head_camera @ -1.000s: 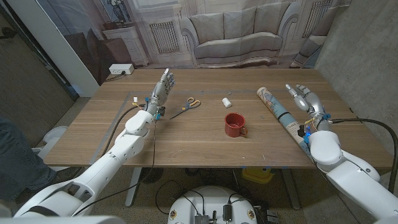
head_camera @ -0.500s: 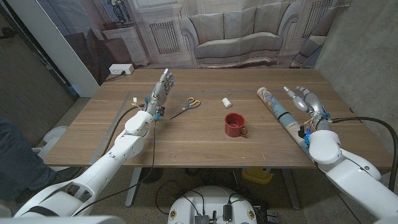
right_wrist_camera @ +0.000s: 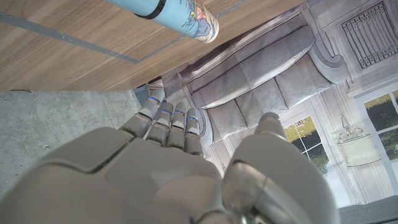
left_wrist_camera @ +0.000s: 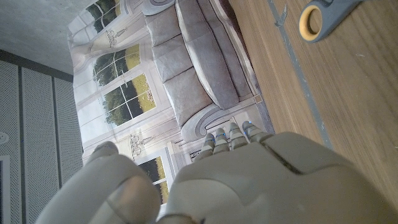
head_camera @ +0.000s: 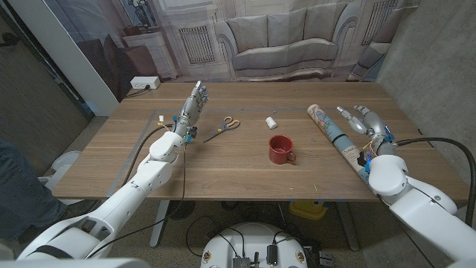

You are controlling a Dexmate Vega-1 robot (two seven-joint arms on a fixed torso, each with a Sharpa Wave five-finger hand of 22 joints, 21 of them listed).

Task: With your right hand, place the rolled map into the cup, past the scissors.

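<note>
Map: rolled map (head_camera: pixel 338 139) lies on the wooden surface (head_camera: pixel 238 171) at the right, one end pointing far, the other toward the near right edge; a dark band circles it about midway. In the right wrist view its pale blue tube (right_wrist_camera: pixel 168 11) and printed end show beyond the fingertips.
Right hand: right hand (head_camera: pixel 362 121) stands just right of the map, held well above the surface and higher than the map; it does not touch the map. Fingers are spread and reach toward the far side, with nothing in them.
Cup: red cup (head_camera: pixel 280 149) stands upright near the middle of the surface, left of the map and well apart from it, handle turned to the near right.
Scissors: scissors (head_camera: pixel 224 127) with yellow-and-grey handles lie left of the cup and a little farther back, blades pointing near-left. One handle ring (left_wrist_camera: pixel 323 14) shows in the left wrist view.
Left hand: left hand (head_camera: pixel 193 109) stands at the far left of the surface, fingers straight and apart, holding nothing, left of the scissors and clear of them.
Other: small white object (head_camera: pixel 271 122) lies beyond the cup, between scissors and map.
</note>
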